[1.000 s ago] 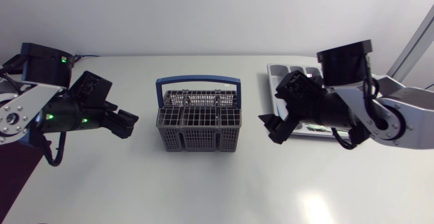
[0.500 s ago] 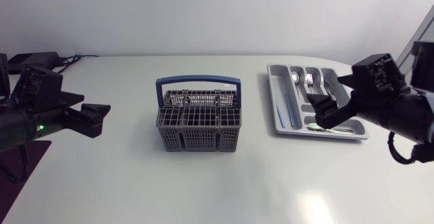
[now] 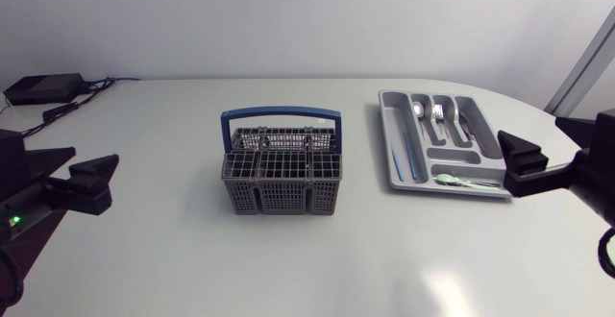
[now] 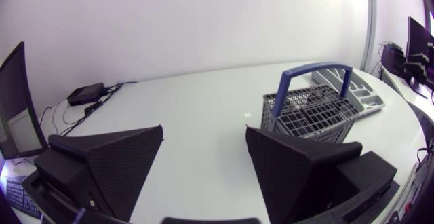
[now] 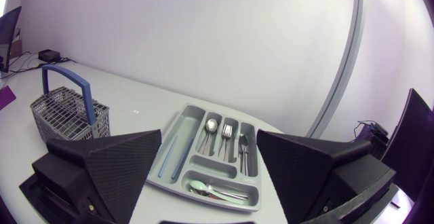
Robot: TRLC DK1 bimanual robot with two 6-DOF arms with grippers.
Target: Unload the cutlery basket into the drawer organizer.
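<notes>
Basket, long axis left-to-right, apparently empty, organizer slightly angled, left gripper, right gripper, fingers wide

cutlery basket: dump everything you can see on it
The cutlery basket is a grey, plastic-looking box. It has open mesh walls and a gridded top split into compartments. A blue arched handle stands up over it. It sits upright in the middle of the table, and nothing else touches it. No cutlery shows sticking out of the top; what lies deeper inside cannot be seen.
</notes>
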